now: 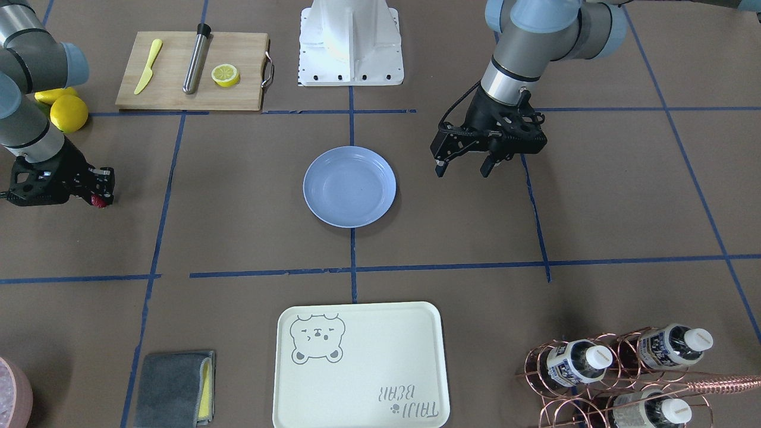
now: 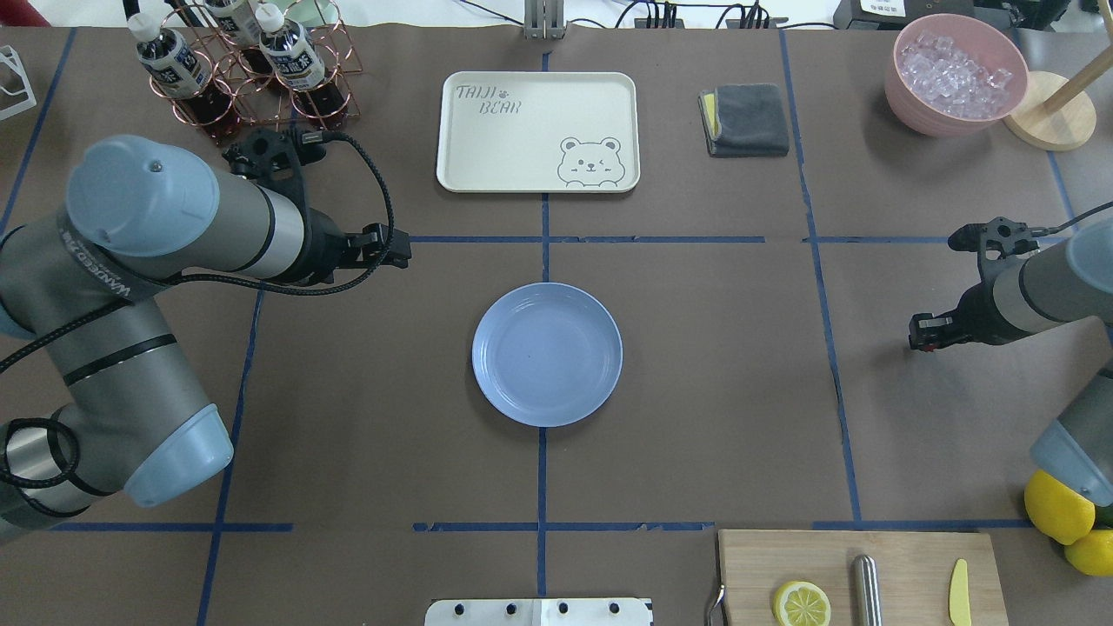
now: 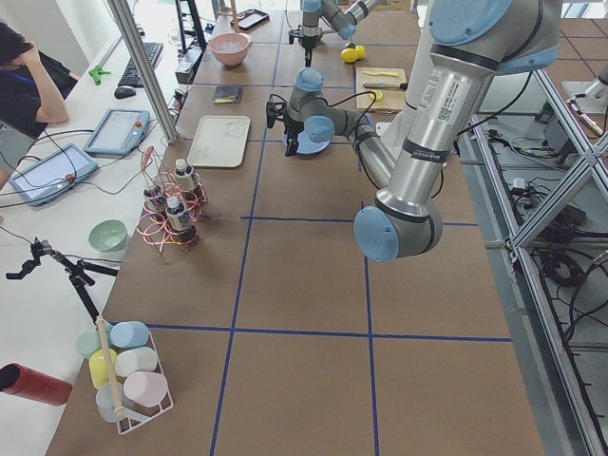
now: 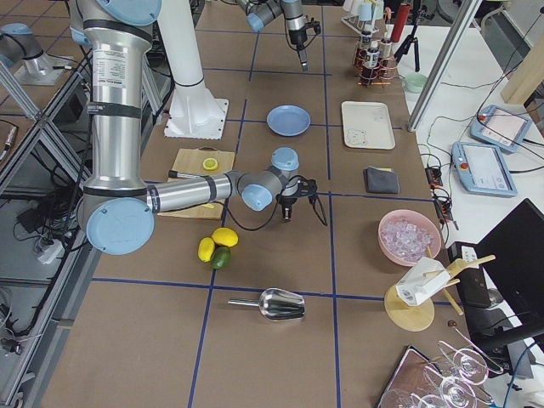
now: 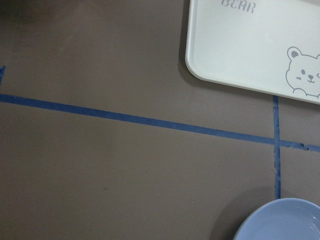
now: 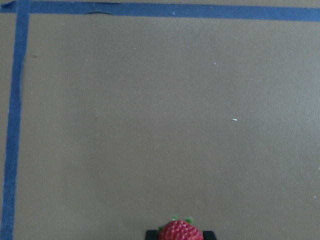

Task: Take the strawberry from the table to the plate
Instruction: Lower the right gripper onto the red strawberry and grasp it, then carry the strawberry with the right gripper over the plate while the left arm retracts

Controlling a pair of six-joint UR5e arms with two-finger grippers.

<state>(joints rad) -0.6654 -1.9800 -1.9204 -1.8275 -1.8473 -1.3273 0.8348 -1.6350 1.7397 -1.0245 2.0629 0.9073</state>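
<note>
The strawberry (image 1: pixel 98 201), small and dark red, sits between the fingertips of my right gripper (image 1: pixel 100 196), which is shut on it low over the brown-paper table (image 1: pixel 238 238), far to the side of the plate. In the right wrist view the strawberry (image 6: pixel 180 231) shows at the bottom edge between two black pads. The round light blue plate (image 1: pixel 349 186) lies empty at the table's centre and shows again overhead as the plate (image 2: pixel 547 354). My left gripper (image 1: pixel 464 168) hovers open beside the plate, holding nothing.
A wooden cutting board (image 1: pixel 178 89) carries a lemon slice (image 1: pixel 226 75), a yellow knife and a metal rod. Whole lemons (image 1: pixel 68 112) lie near the right arm. A cream bear tray (image 1: pixel 357 365), grey cloth (image 1: pixel 172 387), bottle rack (image 1: pixel 624 368) and ice bowl (image 2: pixel 956 74) line the far side.
</note>
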